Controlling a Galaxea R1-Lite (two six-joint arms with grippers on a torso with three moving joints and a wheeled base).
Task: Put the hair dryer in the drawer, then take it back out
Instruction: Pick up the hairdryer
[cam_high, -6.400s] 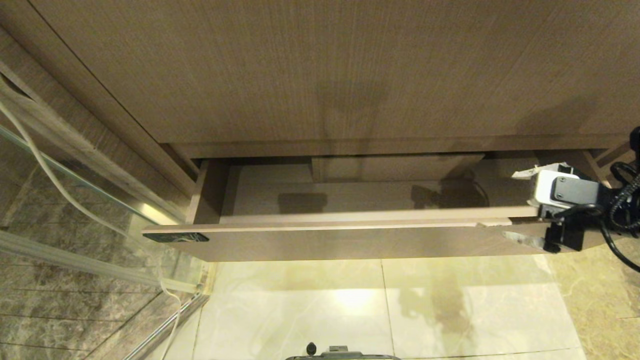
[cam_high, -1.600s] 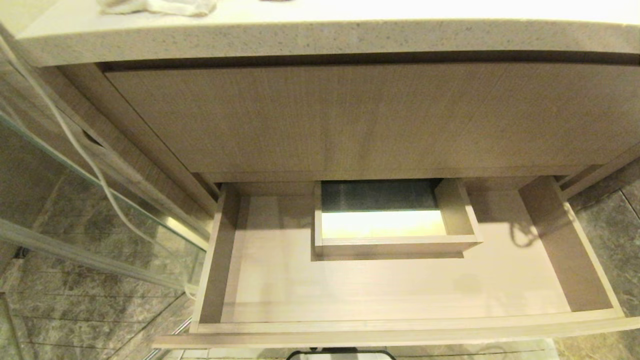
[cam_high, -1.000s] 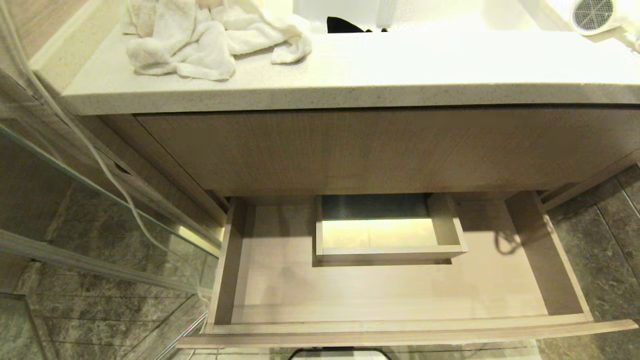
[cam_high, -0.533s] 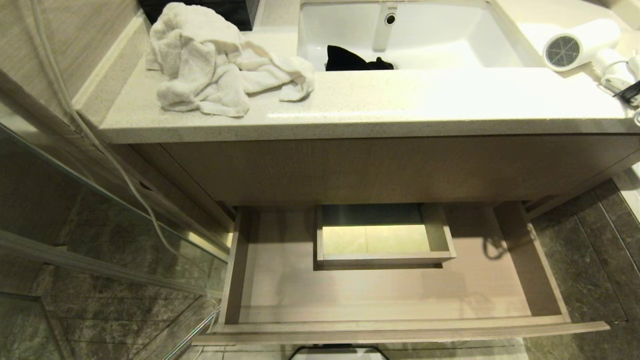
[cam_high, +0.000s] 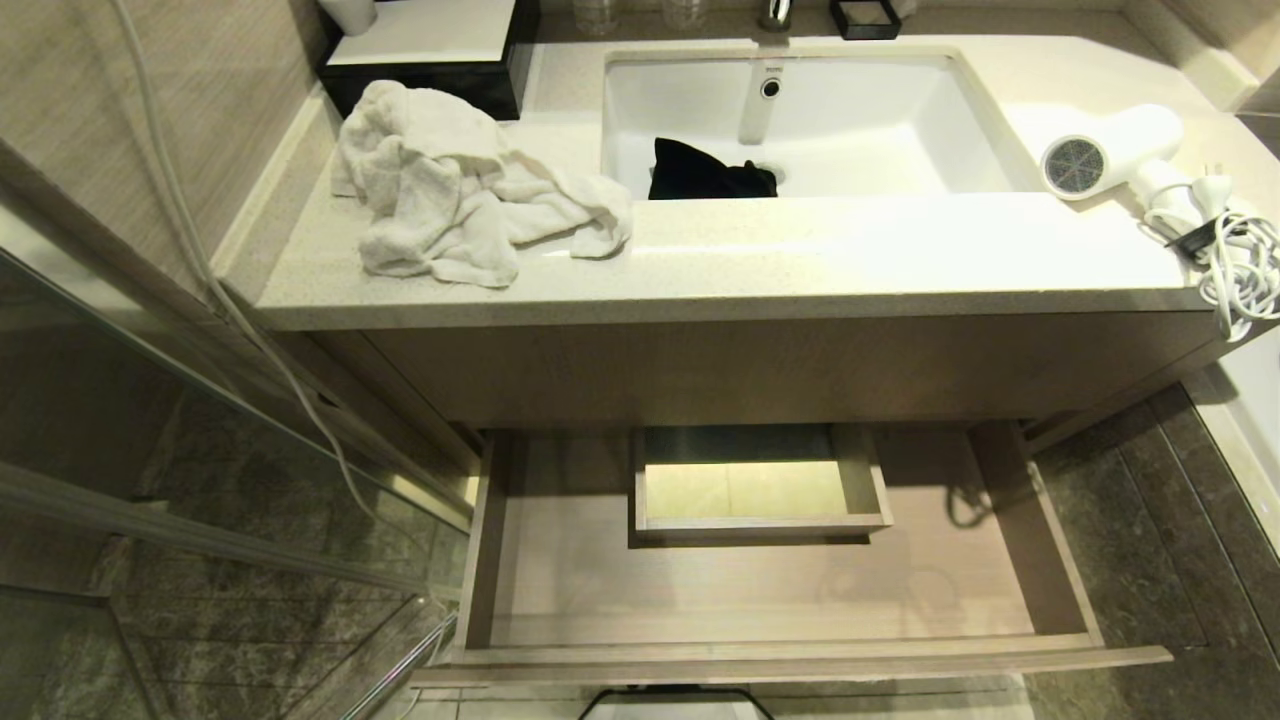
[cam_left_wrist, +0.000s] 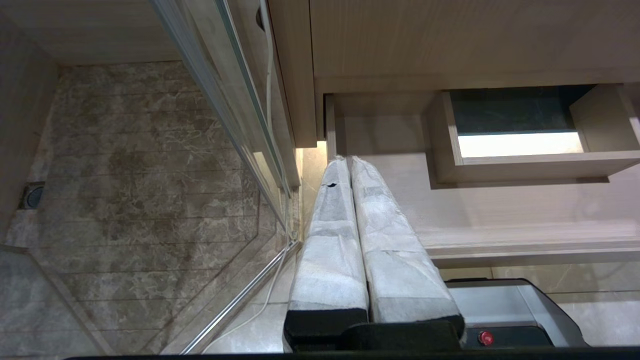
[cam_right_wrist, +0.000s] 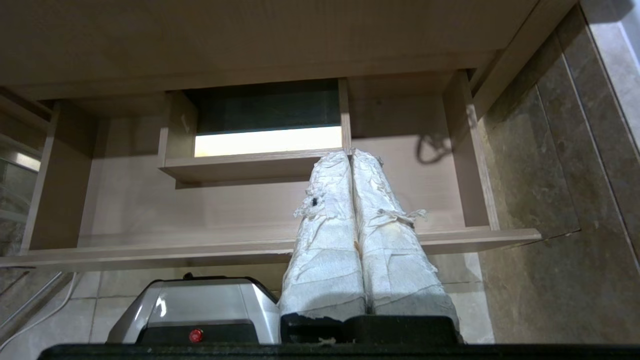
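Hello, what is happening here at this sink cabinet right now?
Nothing is being handled right now. The drawer stands pulled open and holds nothing but its boxed cutout. The hair dryer lies on the counter to the right of the sink, its cord bundled beside it. Both arms are parked low in front of the drawer, the left gripper and the right gripper shut and holding nothing.

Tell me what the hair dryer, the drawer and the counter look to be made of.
Hair dryer: smooth white plastic, apparently, with a grey mesh grille.
Drawer: beige board with printed-looking wood grain, matte; possibly laminate.
Counter: pale speckled stone or composite, glossy where light reflects.
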